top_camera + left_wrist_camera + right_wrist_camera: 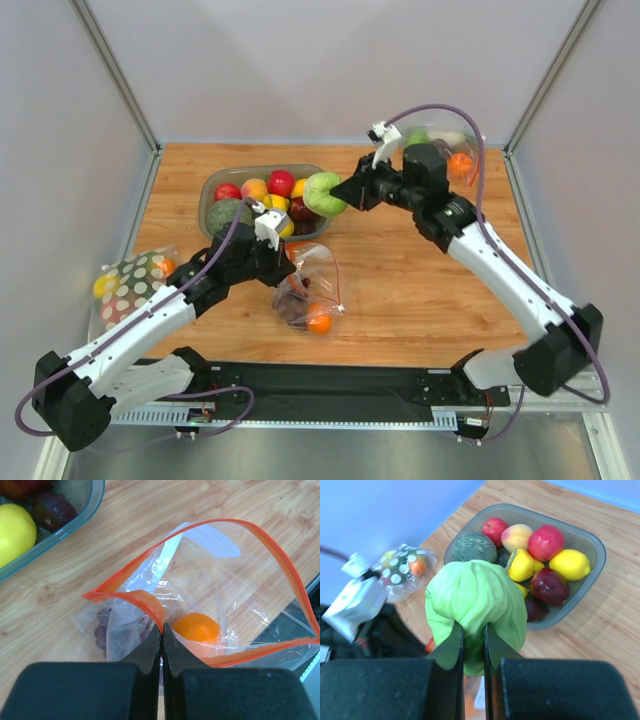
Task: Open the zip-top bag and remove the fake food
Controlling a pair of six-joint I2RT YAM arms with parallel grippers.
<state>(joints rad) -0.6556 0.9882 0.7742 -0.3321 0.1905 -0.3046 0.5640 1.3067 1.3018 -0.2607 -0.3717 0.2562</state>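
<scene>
Top external view puts the zip-top bag [308, 290] on the counter [400, 270] just in front of my left claw [283, 250], near the middle, with its mouth gaping. My left wrist view confirms it: the orange-red zip strip stands in a wide loop, and my left claw [162, 630] is pinched together on the near lip of that strip, holding the mouth up. So I count the opening step as done.

My right claw [472, 630] is clamped on the light green fruit [475, 597], fingers pressed into its lower side. From above, that fruit [323, 194] hangs clear of the bag, just beside the right end of the grey bowl [215, 185] of red and yellow fruit. It is out of the bag but not yet set down.

Two pieces remain inside. The orange [196, 628] lies just beyond my left fingertips, under the plastic, and the purple grape bunch [100, 630] sits low in the left corner, partly hidden by folds. By my reckoning I am roughly a third through the emptying: one piece out, two to fetch. The polka-dot bag [135, 280] at the left edge is no part of this.
</scene>
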